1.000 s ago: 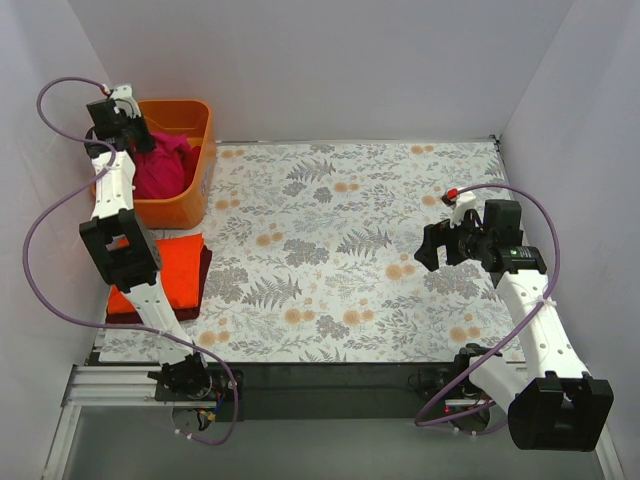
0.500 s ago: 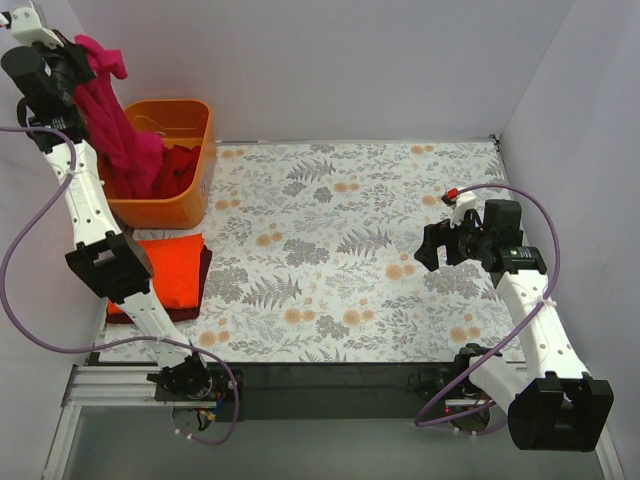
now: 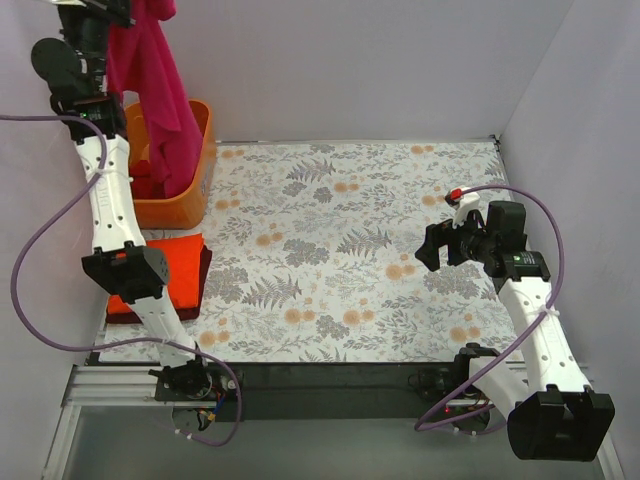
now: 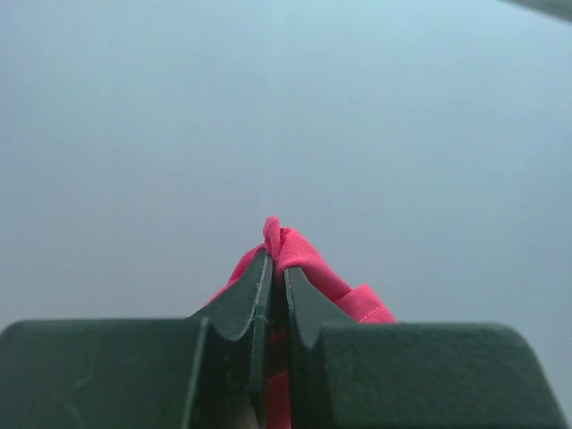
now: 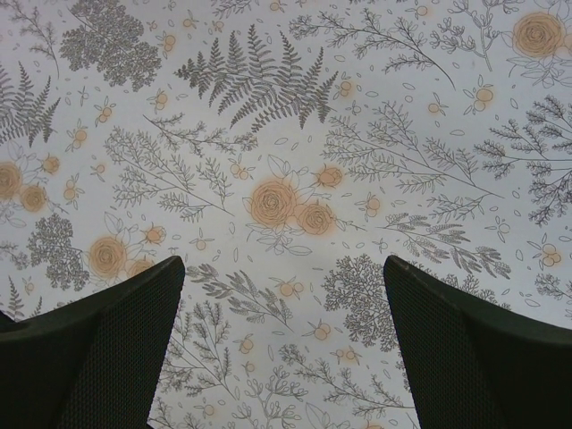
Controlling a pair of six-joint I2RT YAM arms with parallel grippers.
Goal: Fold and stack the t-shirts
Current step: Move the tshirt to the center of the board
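A magenta-pink t-shirt point(image 3: 152, 75) hangs in a long drape from my left gripper point(image 3: 118, 8), which is raised high at the top left and shut on a bunch of its cloth point(image 4: 304, 261). In the left wrist view that gripper point(image 4: 276, 264) has its jaws pinched together on the pink fabric against a bare wall. The shirt's lower end still reaches into the orange tub point(image 3: 204, 150), where a deep red t-shirt point(image 3: 147, 184) lies. A folded orange t-shirt point(image 3: 170, 270) rests on a dark maroon one point(image 3: 205, 270) at the left edge. My right gripper point(image 3: 432, 248) point(image 5: 284, 264) hovers open over the floral mat, holding nothing.
The floral mat point(image 3: 340, 250) covers the table between the two arms. Grey walls close in on the left, back and right. The tub stands in the back left corner, right behind the folded stack.
My left arm has lifted the magenta t-shirt up out of the tub until it hangs nearly full length. The right arm has barely moved.
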